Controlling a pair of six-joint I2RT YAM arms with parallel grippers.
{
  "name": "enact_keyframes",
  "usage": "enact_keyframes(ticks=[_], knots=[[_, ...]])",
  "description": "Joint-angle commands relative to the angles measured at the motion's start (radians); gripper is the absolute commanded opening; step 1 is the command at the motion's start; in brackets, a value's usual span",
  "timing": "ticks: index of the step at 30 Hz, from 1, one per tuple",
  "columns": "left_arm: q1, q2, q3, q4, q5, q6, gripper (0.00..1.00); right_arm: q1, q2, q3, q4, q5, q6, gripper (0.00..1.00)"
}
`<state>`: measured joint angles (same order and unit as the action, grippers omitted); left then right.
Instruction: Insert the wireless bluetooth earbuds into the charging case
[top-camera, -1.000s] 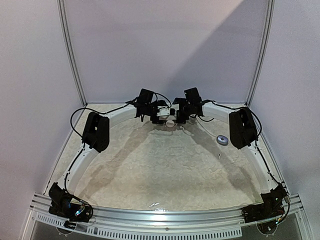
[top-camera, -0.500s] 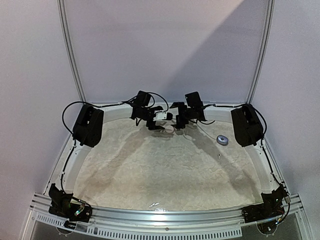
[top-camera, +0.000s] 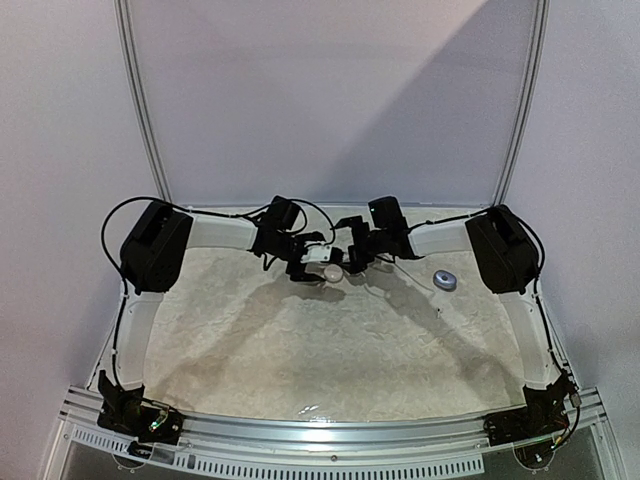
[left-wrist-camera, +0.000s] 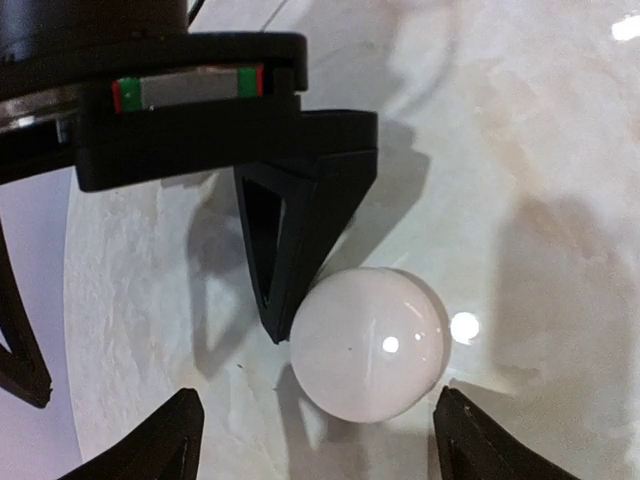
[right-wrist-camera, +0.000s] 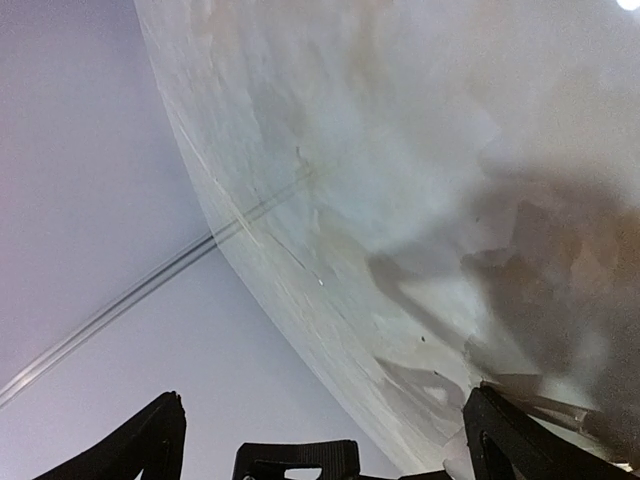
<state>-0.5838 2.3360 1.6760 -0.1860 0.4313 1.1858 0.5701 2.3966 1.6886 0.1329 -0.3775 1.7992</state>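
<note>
Overhead, far middle of the desk (top-camera: 300, 350): white round case (top-camera: 332, 272), lying between left tool (top-camera: 312, 270) and right tool (top-camera: 352, 262). Changed over the last second: both arms have swung their elbows outward and drawn the tools nearer, and the case has come along with them. Grey oval case (top-camera: 445, 280) to the right, unmoved. A tiny speck (top-camera: 438, 313) near it may be one of the earbuds, but it is too small to tell.

Left wrist: left tool's fingers (left-wrist-camera: 170, 445) spread, round case just ahead of them and looking shut. One right-tool finger (left-wrist-camera: 315, 200) touches its rim.

Right wrist: right tool spread, pinching nothing, with part of the left tool showing at the bottom edge, and desk and wall beyond.

Judgement: case repositioned but not yet opened — no bud loaded.
</note>
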Motion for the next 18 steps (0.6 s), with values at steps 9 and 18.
enact_keyframes(ticks=[9, 18], knots=[[0.004, -0.181, -0.032, -0.327, 0.122, -0.025, 0.83, 0.028, -0.175, -0.050, -0.055, 0.043, -0.295, 0.99], [0.030, -0.336, -0.008, -0.614, 0.154, -0.102, 0.91, 0.026, -0.453, 0.015, -0.369, 0.315, -0.761, 0.99]])
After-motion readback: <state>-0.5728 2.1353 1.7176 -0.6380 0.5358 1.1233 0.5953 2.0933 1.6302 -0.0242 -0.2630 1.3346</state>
